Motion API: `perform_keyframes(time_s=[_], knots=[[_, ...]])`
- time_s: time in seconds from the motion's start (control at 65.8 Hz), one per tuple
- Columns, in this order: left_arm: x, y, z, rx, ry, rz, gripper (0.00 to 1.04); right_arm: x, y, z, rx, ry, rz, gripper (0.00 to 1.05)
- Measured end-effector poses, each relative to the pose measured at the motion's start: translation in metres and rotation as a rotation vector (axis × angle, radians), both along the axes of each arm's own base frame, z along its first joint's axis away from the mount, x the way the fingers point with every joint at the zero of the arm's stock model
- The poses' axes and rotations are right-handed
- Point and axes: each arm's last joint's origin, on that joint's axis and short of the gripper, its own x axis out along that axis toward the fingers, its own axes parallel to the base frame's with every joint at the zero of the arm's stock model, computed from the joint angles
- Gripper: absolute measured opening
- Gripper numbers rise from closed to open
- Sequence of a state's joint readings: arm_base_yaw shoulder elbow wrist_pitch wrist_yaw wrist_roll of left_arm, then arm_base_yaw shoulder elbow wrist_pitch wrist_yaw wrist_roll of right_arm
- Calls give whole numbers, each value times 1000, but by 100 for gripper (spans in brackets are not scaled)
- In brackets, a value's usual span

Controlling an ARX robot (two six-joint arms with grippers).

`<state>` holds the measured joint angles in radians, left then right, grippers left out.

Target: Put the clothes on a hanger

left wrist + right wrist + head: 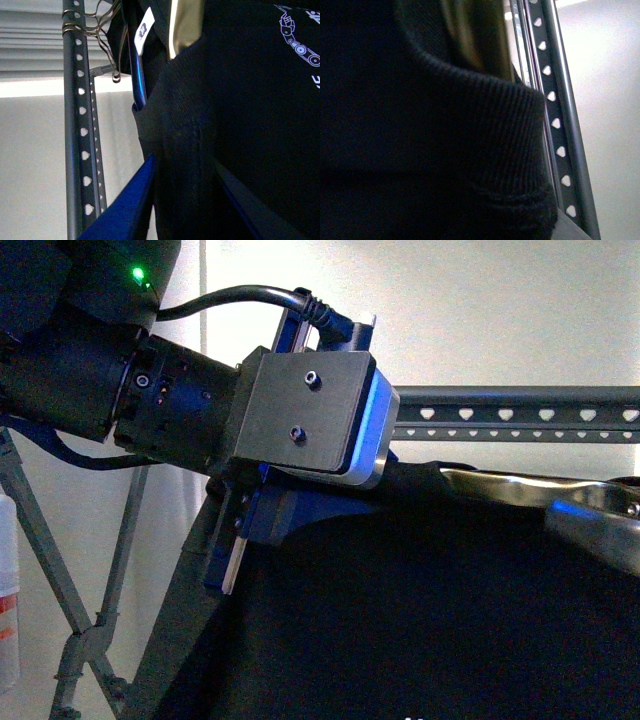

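Clamped at the left pincer on a thick fold of the black T-shirt, with blue fingers rising from the bottom of the left wrist frame on either side of the cloth. Seen in the front view low and left of centre, under a bulky wrist stretched from the upper left, forearm roughly level and fingers pointing toward the right and the back wall. Draped from there toward the right edge, just below the holed rail, with a shiny strip along its top. Soft, light and limp by the look of it, likely to sag and slide wherever unsupported. Best gripped at the ribbed collar or a shoulder seam, not the loose body. Cannot tell the grip of the right pincer, taken to be the pale shape at the right edge; no fingers shown in its own view.
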<state>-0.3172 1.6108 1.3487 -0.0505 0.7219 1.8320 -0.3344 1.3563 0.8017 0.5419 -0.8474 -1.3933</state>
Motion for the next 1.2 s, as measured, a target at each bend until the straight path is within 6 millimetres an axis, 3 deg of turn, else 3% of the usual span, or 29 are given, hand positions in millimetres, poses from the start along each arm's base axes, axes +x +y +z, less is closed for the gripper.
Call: perform_keyframes(time_s=[0.365, 0.456, 0.638, 0.896, 1.003, 1.094, 1.2], knots=[[0, 0, 0, 0, -2, 0, 100, -8, -12, -7, 45, 99, -31, 9], [0, 0, 1, -10, 2, -5, 98, -9, -14, -9, 48, 118, -38, 9], [7, 5, 11, -253, 197, 143, 98, -11, -15, -14, 73, 184, -58, 9], [20, 31, -5, -239, 47, 443, 98, -15, -21, -22, 161, 364, -136, 9], [16, 49, -11, -244, 77, 469, 98, -17, -24, -26, 211, 480, -191, 9], [6, 68, 5, -385, 114, 502, 98, -17, -28, -29, 272, 540, -225, 9], [2, 89, 36, -736, 175, 650, 98, -16, -30, -25, 388, 573, -250, 9]])
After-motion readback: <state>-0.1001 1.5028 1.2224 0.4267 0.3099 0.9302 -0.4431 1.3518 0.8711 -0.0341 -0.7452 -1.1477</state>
